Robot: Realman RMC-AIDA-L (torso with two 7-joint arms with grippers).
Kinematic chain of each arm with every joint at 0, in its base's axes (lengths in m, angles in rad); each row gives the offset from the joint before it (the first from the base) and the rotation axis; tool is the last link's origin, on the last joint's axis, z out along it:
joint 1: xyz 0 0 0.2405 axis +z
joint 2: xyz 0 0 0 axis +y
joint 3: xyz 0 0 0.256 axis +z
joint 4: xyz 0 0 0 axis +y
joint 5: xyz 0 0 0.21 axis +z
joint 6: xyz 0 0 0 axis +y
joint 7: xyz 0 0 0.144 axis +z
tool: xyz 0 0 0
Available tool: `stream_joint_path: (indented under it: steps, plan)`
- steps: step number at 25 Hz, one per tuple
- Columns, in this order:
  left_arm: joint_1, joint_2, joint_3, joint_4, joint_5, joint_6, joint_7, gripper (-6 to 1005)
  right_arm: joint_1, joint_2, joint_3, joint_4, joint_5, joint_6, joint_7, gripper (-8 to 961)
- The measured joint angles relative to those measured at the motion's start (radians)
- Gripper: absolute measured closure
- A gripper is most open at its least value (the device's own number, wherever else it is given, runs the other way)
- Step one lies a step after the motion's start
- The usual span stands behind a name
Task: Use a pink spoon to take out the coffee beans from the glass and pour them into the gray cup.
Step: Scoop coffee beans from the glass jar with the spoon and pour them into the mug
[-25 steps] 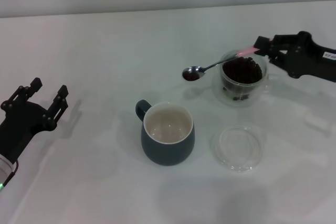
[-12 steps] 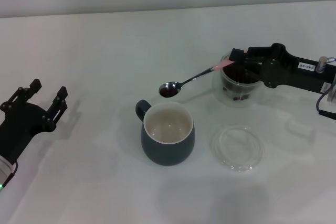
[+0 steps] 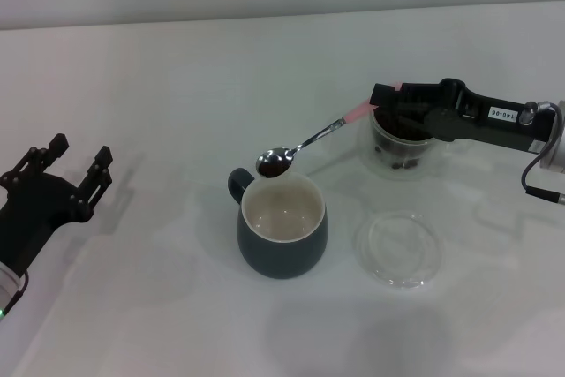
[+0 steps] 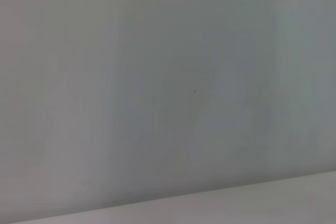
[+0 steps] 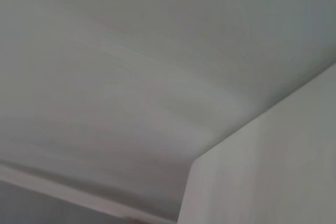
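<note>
Right end effector (image 3: 381,99) clamps pink spoon (image 3: 305,142) handle; bowl slants down-left over gray cup (image 3: 282,225) rim.

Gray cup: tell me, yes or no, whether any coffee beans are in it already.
No. The gray cup shows only its bare cream inside, and the coffee beans sit in the pink spoon at its far rim.

white table (image 3: 177,86), gray cup (image 3: 282,249), glass (image 3: 402,152), probably lid (image 3: 399,249)
</note>
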Motion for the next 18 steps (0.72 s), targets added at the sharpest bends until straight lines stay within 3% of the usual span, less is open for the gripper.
stream_joint_path:
  steps: [18]
  plan:
    - [-0.019, 0.000, -0.013, 0.024, -0.002, 0.003, 0.000, 384, 0.010, -0.001, -0.038, -0.003, 0.000, 0.034, -0.286, 806]
